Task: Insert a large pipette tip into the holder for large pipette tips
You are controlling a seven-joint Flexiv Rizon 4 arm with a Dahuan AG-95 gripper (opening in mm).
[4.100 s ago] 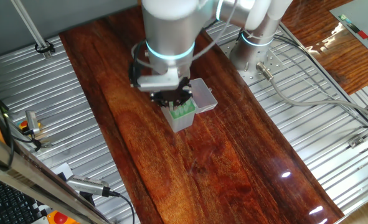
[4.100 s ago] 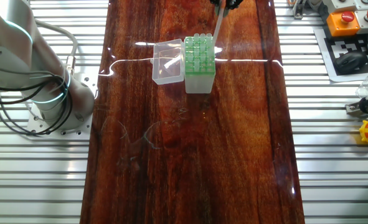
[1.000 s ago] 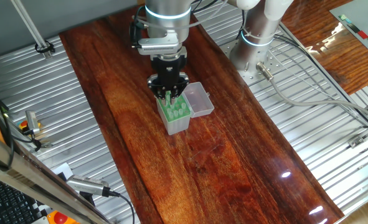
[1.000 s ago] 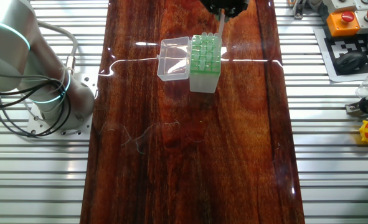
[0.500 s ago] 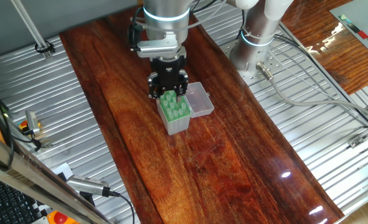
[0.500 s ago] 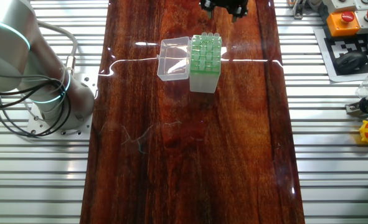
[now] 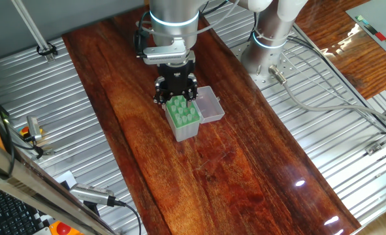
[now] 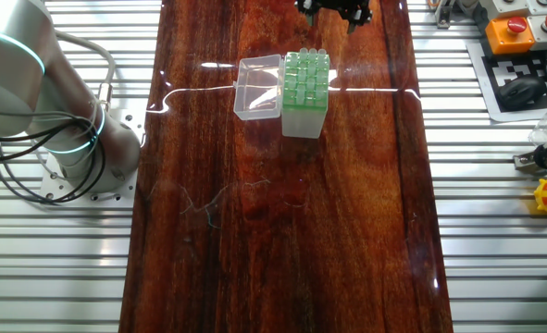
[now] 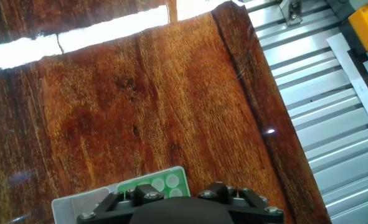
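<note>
— What lies closest on the desk in the other fixed view?
— Bare dark wood along the near edge, glossy, with faint streaks.

— And the holder for large pipette tips?
— Further in, roughly midway between the two long edges and in the far half of the desk. It stands upright, green rack on top, pale grey sides below. Its translucent lid is folded open and lies flat, touching the box on the side toward the robot's base.

— Where is the large pipette tip?
— Seated in the rack. A few clear tops poke up from the holes of the farthest row, and it is among them, at the end away from the lid. It stands upright; its lower length is hidden inside the box.

— The gripper?
— At the far edge, just beyond that row and above it. In one fixed view it hangs over the end of the holder, beside the lid. Its fingers are spread apart with nothing between them, clear of the tip.

— The hand view?
— Only a corner of the green rack shows at the bottom edge, with wood beyond it.
</note>
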